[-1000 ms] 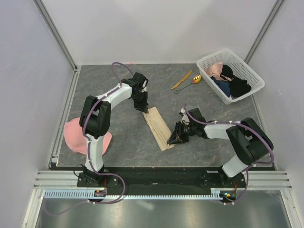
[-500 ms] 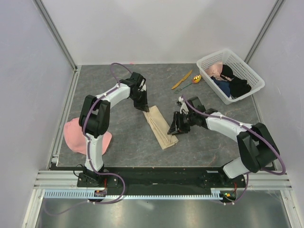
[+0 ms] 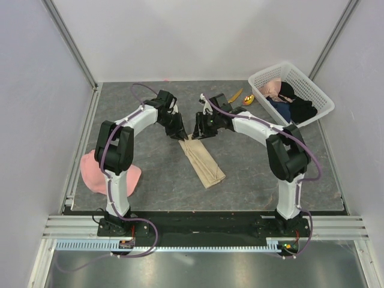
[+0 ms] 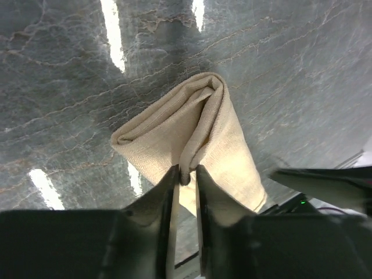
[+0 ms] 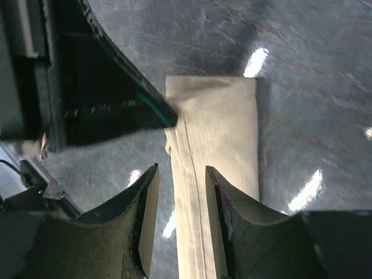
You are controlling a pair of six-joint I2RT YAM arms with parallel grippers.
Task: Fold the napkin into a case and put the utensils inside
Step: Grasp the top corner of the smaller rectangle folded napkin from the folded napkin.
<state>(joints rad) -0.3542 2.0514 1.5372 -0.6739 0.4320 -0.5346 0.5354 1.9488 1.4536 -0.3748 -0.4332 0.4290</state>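
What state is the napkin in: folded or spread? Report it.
Folded: the napkin lies as a narrow strip, with layered edges and lengthwise creases visible.

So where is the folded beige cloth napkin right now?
Top view: the folded beige cloth napkin lies as a diagonal strip in the middle of the grey table, its far end at both sets of jaws.

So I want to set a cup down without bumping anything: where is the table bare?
Bare table lies near right, between the right arm and the edge, in front of the basket; also at the front between the napkin and the left arm. It is crowded at the napkin's far end, where the left hand and right hand meet.
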